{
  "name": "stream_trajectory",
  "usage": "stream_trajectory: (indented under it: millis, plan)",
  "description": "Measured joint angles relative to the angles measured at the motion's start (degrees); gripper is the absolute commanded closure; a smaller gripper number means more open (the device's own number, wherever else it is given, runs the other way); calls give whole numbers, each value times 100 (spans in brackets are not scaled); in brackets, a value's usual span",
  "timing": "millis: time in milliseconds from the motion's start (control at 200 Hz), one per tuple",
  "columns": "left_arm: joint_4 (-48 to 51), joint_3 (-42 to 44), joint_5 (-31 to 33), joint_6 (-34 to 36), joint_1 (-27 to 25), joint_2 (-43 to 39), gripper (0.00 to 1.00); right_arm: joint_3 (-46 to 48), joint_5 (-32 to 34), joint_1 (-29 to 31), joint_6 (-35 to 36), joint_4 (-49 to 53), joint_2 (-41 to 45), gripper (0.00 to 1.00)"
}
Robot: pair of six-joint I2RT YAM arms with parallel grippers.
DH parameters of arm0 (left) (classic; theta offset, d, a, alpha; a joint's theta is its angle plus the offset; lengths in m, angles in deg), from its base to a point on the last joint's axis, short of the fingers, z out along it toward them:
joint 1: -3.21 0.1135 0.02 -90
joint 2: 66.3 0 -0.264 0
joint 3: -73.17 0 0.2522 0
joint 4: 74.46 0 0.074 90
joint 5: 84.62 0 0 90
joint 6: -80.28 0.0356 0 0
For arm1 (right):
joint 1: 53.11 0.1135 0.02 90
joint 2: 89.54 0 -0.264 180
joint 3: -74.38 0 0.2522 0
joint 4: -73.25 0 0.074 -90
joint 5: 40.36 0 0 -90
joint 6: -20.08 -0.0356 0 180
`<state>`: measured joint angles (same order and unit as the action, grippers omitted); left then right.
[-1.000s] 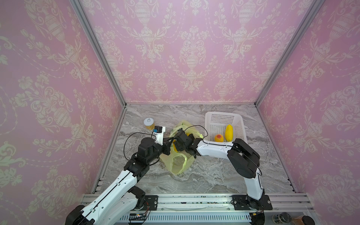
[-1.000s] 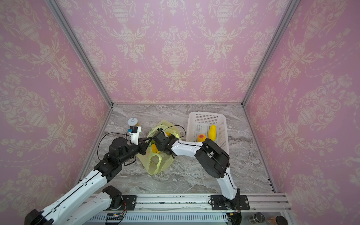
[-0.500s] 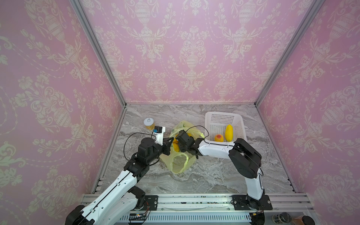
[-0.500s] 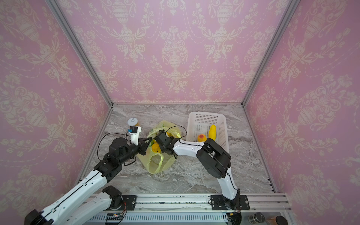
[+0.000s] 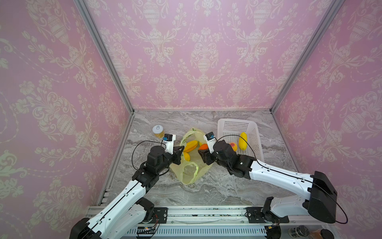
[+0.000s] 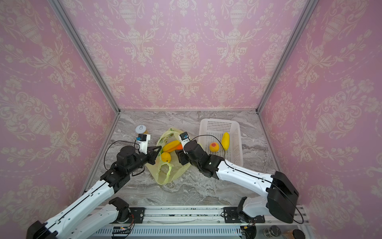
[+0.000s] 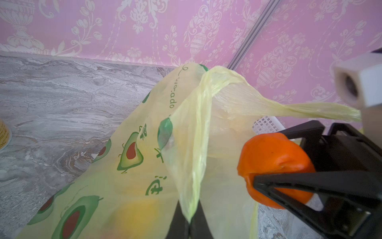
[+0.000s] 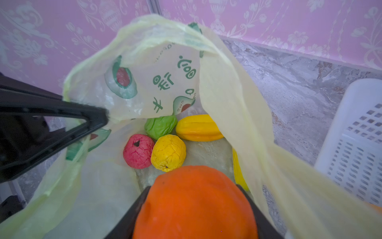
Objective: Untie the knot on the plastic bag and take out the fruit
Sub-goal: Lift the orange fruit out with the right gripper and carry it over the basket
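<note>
While my left end effector [image 7: 188, 224] is pinching the plastic bag [image 7: 115, 186] shut-tight by its rim on the desk [image 5: 206, 186], my right end effector [image 8: 193, 194], jaws partly spread, is clasping an orange fruit [image 8: 194, 213] above the other fruit [image 8: 168, 152] lying inside.

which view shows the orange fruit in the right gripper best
Left wrist view: the orange fruit sits sharp, almost whole, in the right gripper. The right wrist view crops it; both top views show only a sliver.
</note>
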<state>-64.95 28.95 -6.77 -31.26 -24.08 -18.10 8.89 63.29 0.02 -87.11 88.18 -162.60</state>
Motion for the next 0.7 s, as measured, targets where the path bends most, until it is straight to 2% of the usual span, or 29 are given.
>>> stream_trajectory:
  millis: [170, 335, 520, 700]
  plan:
    - [0, 0, -2, 0, 0, 2, 98, 748, 50, 0, 155, -232, 1375, 71]
    - [0, 0, 0, 0, 0, 0, 98, 1139, 667, -155, 264, -262, 2365, 75]
    - [0, 0, 0, 0, 0, 0, 98, 1471, 1436, -1038, 101, -83, 2935, 73]
    - [-2, 0, 0, 0, 0, 0, 98, 1582, 1320, -2175, -310, 212, 2785, 75]
